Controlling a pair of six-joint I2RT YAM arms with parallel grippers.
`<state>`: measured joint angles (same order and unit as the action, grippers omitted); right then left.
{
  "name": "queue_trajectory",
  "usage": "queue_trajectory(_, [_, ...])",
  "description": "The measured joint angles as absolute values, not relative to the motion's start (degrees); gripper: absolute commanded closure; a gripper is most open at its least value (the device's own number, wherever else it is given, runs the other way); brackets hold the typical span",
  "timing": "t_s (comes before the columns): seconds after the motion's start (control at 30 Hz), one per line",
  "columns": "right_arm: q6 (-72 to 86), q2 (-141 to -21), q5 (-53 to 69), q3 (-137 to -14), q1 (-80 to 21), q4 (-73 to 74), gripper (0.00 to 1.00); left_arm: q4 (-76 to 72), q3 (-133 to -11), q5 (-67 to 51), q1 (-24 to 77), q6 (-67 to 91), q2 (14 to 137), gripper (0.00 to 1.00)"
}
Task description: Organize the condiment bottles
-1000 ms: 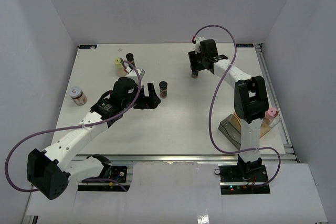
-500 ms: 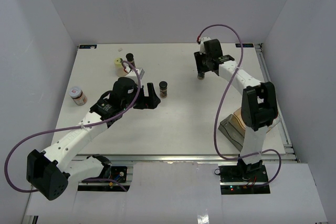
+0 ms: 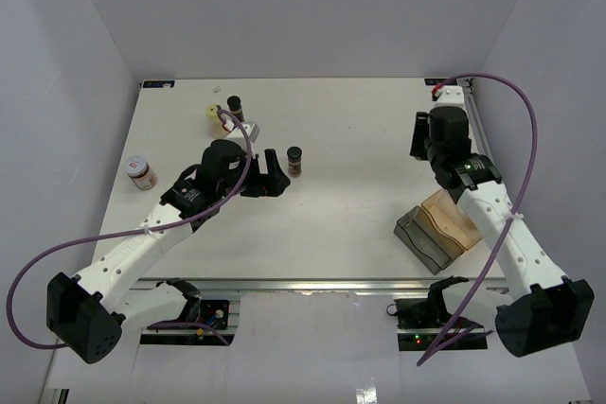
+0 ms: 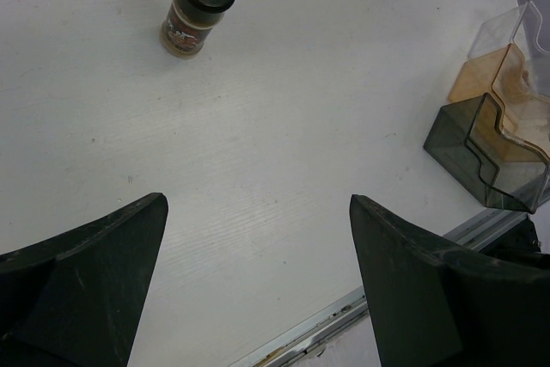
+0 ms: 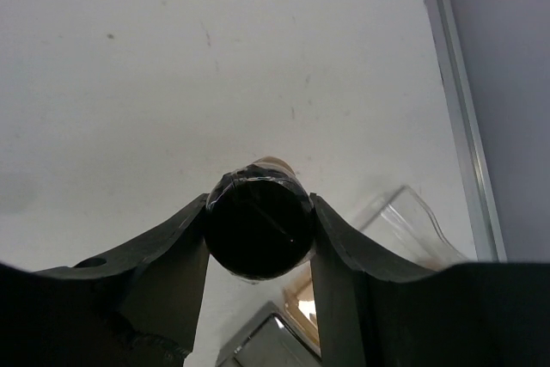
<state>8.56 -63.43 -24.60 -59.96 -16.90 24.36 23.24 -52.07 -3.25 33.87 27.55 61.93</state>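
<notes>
Six condiment bottles [image 3: 294,160] [image 3: 234,102] [image 3: 212,113] [image 3: 140,171] [image 5: 258,225] (one gripped); one tray [image 3: 417,232].

White links [image 3: 142,239], black joints, looping purple cables [image 3: 532,139]; pincer fingers [image 4: 82,277] matte black wedges.

First jar [image 3: 213,113] stands far left, second jar [image 3: 235,102] just right of it, third jar [image 3: 294,160] toward the middle, fourth jar [image 3: 140,172] at the left edge; rack [image 3: 431,234] near right, fifth jar [image 5: 258,225] seemingly beyond it.

Dark jar [image 5: 258,223]: label out of sight behind cap
</notes>
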Motion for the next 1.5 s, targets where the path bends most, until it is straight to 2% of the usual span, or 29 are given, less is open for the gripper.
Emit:
queue_trajectory(0.3, [14.54, -54.59, -28.52, -45.17, -13.07, 27.46, 0.92, 22.39, -49.87, -5.41, 33.87, 29.52, 61.45, 0.02])
queue_trajectory(0.5, [17.16, -49.75, -31.35, -40.63, -12.47, 26.91, 0.92, 22.69, -49.5, -5.39, 33.87, 29.6, 60.71, 0.02])
queue_trajectory(1.0, [19.41, -49.05, -33.5, -32.7, -12.43, 19.87, 0.91, 22.73, -49.47, -5.34, 33.87, 29.81, 60.27, 0.02])
queue_trajectory(1.1, [19.74, -49.66, -33.63, -32.19, -12.43, 17.86, 0.87, 22.83, -49.43, -5.32, 33.87, 29.82, 60.27, 0.02])
queue_trajectory(1.27, [20.96, -51.0, -34.1, -31.28, -12.42, 16.0, 0.71, 23.55, -49.43, -5.23, 33.87, 29.76, 60.26, 0.02])
queue_trajectory(1.3, [21.3, -51.0, -34.15, -30.87, -12.4, 15.62, 0.62, 23.64, -49.43, -5.15, 33.87, 29.73, 60.27, 0.02])
queue_trajectory(1.33, [21.67, -51.02, -34.21, -30.37, -12.39, 15.23, 0.58, 23.71, -49.43, -5.11, 33.87, 29.64, 60.27, 0.02])
queue_trajectory(1.5, [23.32, -51.11, -34.46, -28.51, -12.38, 14.49, 0.44, 23.98, -49.43, -5.08, 33.87, 29.62, 60.27, 0.02])
